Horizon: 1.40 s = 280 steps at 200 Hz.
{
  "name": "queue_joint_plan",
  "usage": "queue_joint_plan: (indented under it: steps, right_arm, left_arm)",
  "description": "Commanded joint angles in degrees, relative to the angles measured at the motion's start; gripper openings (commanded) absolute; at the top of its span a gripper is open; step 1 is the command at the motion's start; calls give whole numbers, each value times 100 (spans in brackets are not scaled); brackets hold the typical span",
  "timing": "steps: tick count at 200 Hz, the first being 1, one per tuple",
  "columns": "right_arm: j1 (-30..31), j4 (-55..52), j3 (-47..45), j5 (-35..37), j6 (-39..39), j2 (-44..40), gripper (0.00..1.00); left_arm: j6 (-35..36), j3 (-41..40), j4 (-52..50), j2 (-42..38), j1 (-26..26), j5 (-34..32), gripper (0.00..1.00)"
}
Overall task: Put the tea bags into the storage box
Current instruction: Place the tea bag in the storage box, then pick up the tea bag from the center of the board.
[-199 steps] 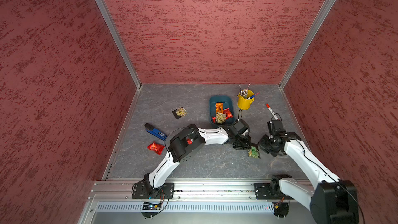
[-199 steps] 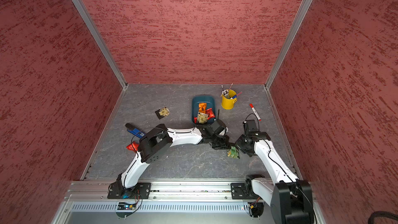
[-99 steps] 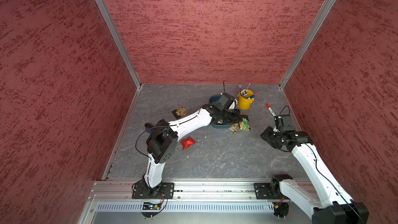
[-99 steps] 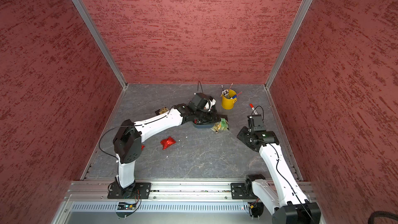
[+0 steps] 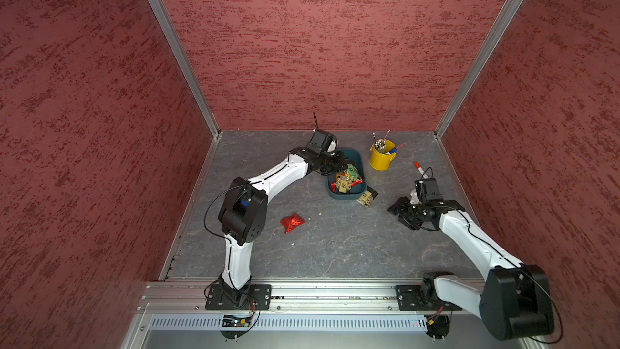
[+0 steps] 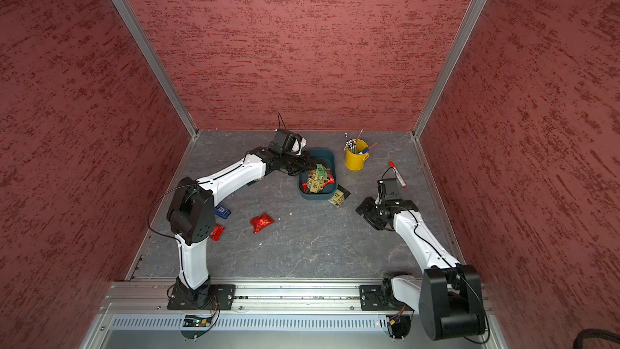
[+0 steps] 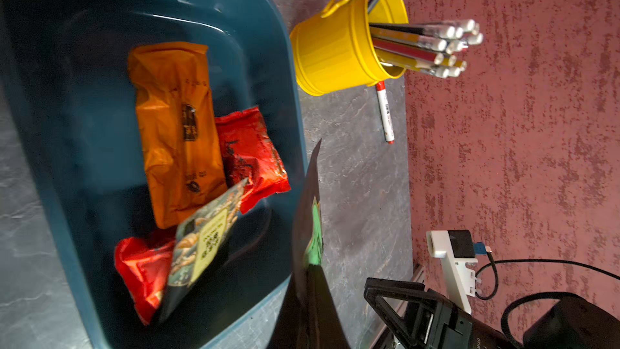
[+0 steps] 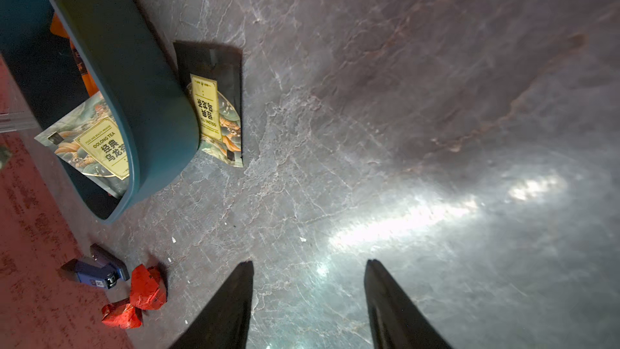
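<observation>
Our left gripper [image 7: 310, 275] pinches a green-label sachet [image 7: 312, 229] above the box [image 5: 345, 197], while our right gripper [image 8: 309, 263] hangs open, empty, over the table [image 8: 436, 95].

A yellow cup [image 5: 382, 160] of pencils stands upright on the grey, stone-patterned worktop [image 5: 335, 250], near the back wall. A red-capped white marker [image 6: 398, 175] lies flat near it, toward the right-hand wall. A blue stapler-like device [image 6: 222, 211] lies near the worktop's left edge. Mottled red walls [image 5: 318, 45] with aluminium corner rails [image 5: 174, 48] enclose the space.
</observation>
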Motion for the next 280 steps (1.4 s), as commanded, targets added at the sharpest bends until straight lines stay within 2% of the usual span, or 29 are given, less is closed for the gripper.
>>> queue_joint_plan:
  steps: [1,15,29,49,66,131,203,252,280]
  right_arm:
    - [-16,643,169,-303,28,244,58]
    - [-18,937,144,-405,119,477,58]
    - [-16,1273,111,-524,211,727,58]
    - [-15,1704,63,-549,295,1064,58]
    - [-16,2050,56,-661,384,1364,58]
    - [-15,2960,267,-874,386,2458,56]
    - [-15,4258,137,-1231,909,3320,52]
    - [-17,5098,-94,-1450,1193,3529,42]
    - [-16,5228,-97,-1512,1249,3590,29]
  left_arm:
    - [73,134,167,254,270,178,9]
    - [73,277,134,400,362,276,26]
    - [138,384,40,433,400,251,47]
    - [202,400,-30,319,440,185,59]
    - [211,327,-53,147,478,164,63]
    - [115,-503,-9,-739,411,89,66]
    - [39,-1426,-21,-1455,441,-43,66]
    - [27,-1643,-43,-1601,475,-51,66]
    - [8,-1727,-13,-1619,478,-49,66]
